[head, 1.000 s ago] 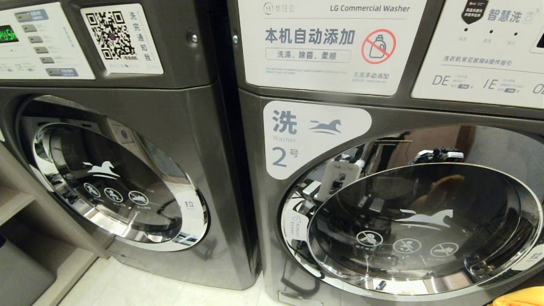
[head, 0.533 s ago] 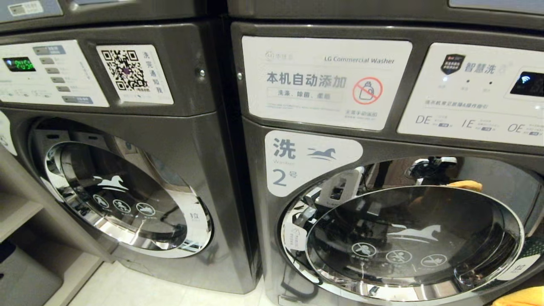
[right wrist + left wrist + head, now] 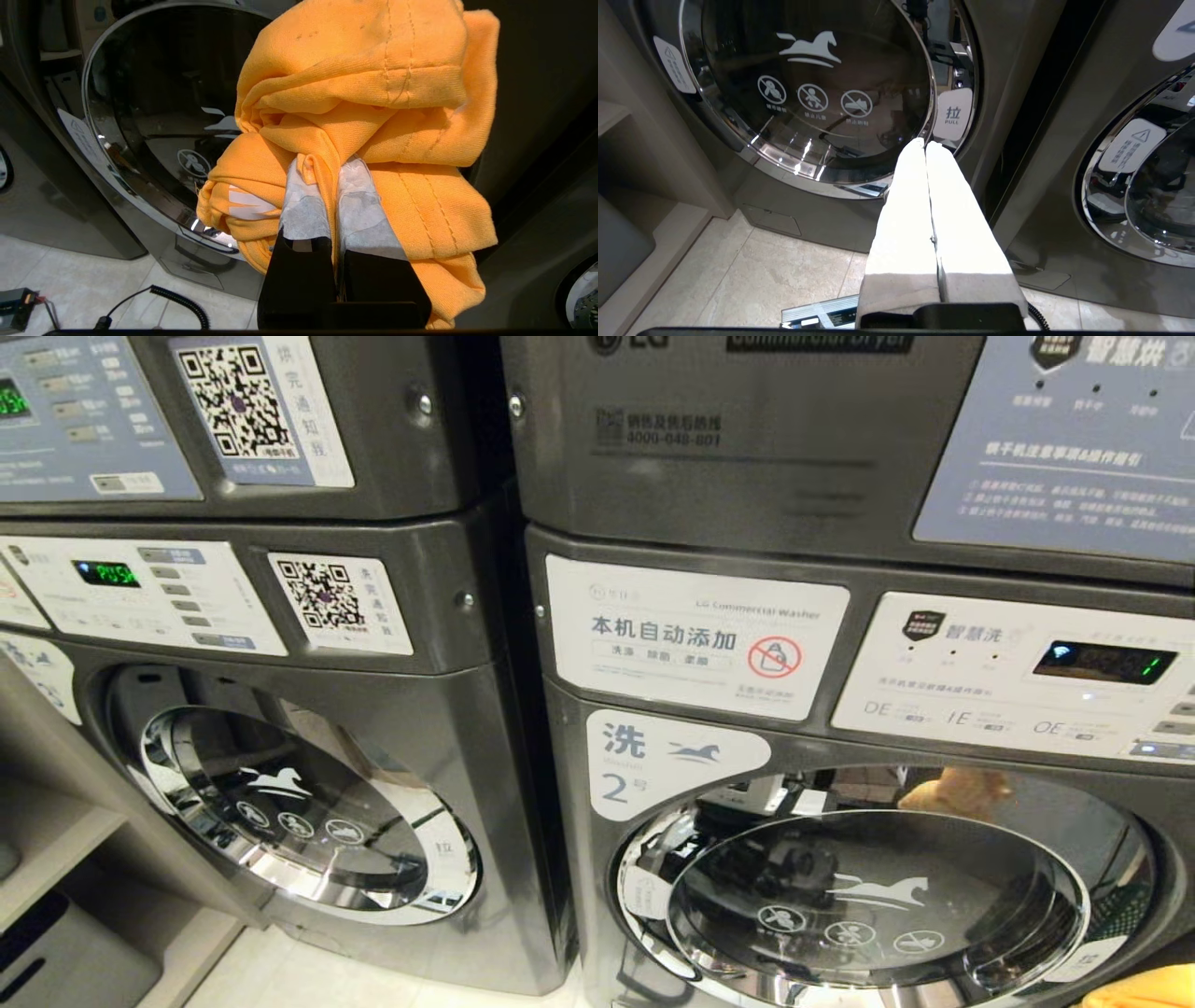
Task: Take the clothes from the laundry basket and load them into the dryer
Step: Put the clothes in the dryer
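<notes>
My right gripper (image 3: pixel 329 163) is shut on a bunched orange garment (image 3: pixel 373 93), which hangs around its fingers in front of the right-hand washer's glass door (image 3: pixel 154 116). An edge of that garment (image 3: pixel 1144 989) shows at the lower right corner of the head view. My left gripper (image 3: pixel 925 143) is shut with nothing in it, pointing at the left washer's door (image 3: pixel 808 84) near its pull label (image 3: pixel 952 114). The dryer (image 3: pixel 747 448) is the upper unit stacked above washer number 2 (image 3: pixel 868 905); only its lower panel shows. The laundry basket is out of view.
Two dark grey washers stand side by side, both doors shut, with dryers stacked on top. A shelf unit (image 3: pixel 47 831) stands at the left. A coiled cable (image 3: pixel 182 303) and a small black box (image 3: pixel 14 303) lie on the tiled floor.
The whole head view has slid downward as the camera rose: the washers' panels dropped in the picture and the dryers' lower panels came into view at the top.
</notes>
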### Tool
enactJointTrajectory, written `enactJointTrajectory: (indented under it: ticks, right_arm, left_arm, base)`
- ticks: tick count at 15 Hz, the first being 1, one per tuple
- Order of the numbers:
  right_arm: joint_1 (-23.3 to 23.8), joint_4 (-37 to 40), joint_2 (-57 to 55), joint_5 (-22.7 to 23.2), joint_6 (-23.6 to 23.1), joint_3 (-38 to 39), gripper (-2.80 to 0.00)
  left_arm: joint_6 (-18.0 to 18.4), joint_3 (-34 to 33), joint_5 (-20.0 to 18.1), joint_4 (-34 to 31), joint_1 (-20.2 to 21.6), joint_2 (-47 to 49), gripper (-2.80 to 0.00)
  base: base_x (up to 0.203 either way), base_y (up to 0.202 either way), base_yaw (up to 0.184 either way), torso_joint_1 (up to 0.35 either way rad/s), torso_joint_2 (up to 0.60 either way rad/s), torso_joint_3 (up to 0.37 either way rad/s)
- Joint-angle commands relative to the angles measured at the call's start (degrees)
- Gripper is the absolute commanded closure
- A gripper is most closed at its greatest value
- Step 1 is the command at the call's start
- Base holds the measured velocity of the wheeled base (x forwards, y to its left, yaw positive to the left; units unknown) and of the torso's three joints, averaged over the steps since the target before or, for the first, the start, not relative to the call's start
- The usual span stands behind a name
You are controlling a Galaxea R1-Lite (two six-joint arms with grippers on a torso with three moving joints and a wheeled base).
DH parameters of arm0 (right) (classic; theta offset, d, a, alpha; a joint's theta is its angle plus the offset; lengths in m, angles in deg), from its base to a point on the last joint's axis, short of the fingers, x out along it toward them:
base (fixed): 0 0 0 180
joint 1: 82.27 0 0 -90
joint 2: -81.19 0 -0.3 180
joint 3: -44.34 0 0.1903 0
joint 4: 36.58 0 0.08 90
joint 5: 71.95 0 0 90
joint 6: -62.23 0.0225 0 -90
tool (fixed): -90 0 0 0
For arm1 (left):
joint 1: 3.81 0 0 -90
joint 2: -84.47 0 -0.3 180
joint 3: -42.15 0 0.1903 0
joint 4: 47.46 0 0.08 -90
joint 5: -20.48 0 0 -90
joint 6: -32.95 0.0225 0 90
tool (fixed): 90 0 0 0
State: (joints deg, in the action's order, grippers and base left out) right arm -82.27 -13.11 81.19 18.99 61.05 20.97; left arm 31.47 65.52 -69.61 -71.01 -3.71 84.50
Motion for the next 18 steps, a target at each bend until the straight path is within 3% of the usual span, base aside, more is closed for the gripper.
enactJointTrajectory:
  ticks: [1,18]
  right_arm:
    - [0.0,0.0,-0.1,0.0,0.0,0.0,0.00]
    - [-0.1,0.0,-0.1,0.0,0.0,0.0,0.00]
  left_arm:
    - [0.0,-0.1,0.0,0.0,0.0,0.0,0.00]
    - [-0.1,-0.1,0.1,0.0,0.1,0.0,0.00]
  base:
    - [0.000,0.000,0.000,0.178,-0.48,-0.309]
    - [0.000,0.000,0.000,0.229,-0.54,-0.312]
